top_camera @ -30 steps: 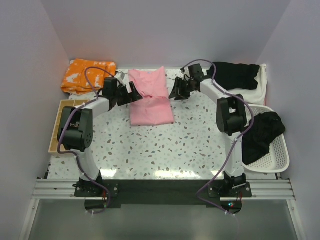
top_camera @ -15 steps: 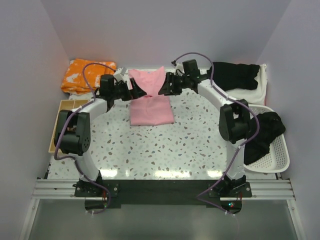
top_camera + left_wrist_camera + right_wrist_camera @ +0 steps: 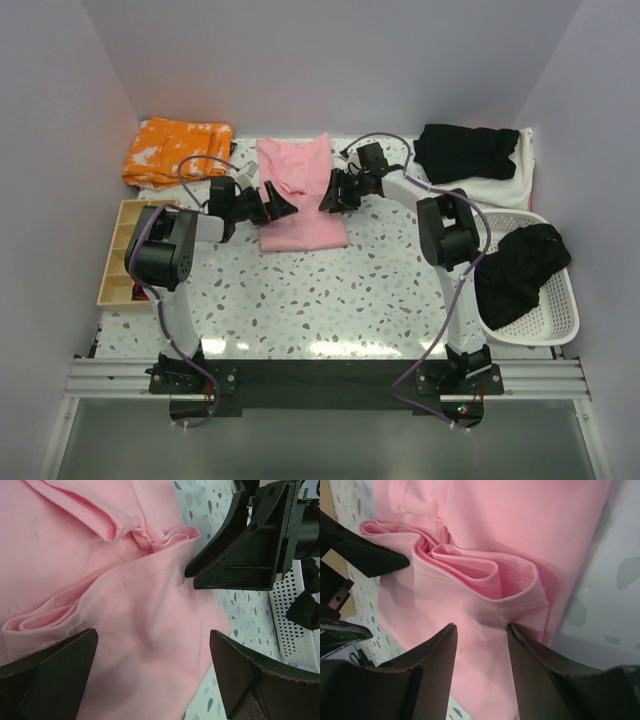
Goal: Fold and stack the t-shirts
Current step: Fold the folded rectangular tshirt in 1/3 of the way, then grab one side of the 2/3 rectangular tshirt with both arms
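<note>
Lying at the far middle of the table [image 3: 330, 290], the pink t-shirt [image 3: 300, 228] sits between both claws. The left gripper [image 3: 282, 203] straddles its left edge, jaws wide apart. The right gripper [image 3: 326, 198] sits over its bunched right edge, jaws partly apart.
</note>
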Available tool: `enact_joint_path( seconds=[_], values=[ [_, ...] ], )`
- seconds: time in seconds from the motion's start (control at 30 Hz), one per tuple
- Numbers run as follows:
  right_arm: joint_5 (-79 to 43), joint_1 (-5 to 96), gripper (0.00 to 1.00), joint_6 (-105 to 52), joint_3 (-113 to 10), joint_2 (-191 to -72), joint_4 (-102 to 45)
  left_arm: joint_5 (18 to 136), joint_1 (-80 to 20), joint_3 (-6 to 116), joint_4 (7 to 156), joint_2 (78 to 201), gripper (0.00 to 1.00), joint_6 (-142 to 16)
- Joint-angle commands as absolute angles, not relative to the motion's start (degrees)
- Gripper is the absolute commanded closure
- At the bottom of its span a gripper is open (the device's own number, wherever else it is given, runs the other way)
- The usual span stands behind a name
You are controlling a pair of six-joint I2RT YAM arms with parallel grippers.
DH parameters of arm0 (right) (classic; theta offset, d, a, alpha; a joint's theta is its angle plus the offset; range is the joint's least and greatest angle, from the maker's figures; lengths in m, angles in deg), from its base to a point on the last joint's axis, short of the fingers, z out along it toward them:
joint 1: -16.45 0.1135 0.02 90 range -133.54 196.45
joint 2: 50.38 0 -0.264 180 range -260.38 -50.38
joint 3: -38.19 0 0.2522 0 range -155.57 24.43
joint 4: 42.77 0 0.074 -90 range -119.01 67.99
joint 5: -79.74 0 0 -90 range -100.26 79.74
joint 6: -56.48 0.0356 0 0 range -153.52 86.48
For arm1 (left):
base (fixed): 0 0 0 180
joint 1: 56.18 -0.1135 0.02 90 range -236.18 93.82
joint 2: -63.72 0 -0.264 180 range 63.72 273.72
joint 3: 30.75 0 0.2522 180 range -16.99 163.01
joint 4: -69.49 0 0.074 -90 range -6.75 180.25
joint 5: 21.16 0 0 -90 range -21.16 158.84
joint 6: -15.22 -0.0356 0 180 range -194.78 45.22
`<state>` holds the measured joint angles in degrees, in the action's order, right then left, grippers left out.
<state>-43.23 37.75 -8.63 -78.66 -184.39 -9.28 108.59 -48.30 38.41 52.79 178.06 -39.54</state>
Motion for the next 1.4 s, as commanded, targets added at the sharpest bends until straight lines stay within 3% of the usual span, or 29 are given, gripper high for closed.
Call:
enact_joint_path(
  seconds=[0.0, 0.17, 0.53, 0.8, 1.13, 1.37],
  values=[
    [-35.68, 37.20, 0.50, -10.93, -77.80, -184.06, -6.51, 102.07, -48.71, 35.05, 55.03, 175.88, 0.00, -44.10],
    [-28.72, 37.20, 0.50, -12.76, -73.14, -182.39, -1.77, 99.26, -48.80, 30.83, 58.27, 173.23, 0.00, -47.26],
    [-34.87, 37.20, 0.49, -14.18, -64.61, -170.01, -11.78, 102.24, -48.62, 35.12, 59.42, 165.33, 0.00, -46.48],
    [-30.04, 37.11, 0.47, -16.73, -60.39, -160.16, -7.57, 86.17, -48.45, 36.28, 76.98, 152.86, 0.00, -49.73],
    [-28.71, 37.11, 0.48, -14.71, -49.06, -156.73, -8.18, 82.11, -48.27, 18.54, 76.22, 144.41, 0.00, -46.92],
    [-29.59, 37.20, 0.48, -13.75, -44.22, -157.60, -9.67, 82.72, -47.74, 13.95, 74.90, 142.38, 0.01, -46.22]
  ],
)
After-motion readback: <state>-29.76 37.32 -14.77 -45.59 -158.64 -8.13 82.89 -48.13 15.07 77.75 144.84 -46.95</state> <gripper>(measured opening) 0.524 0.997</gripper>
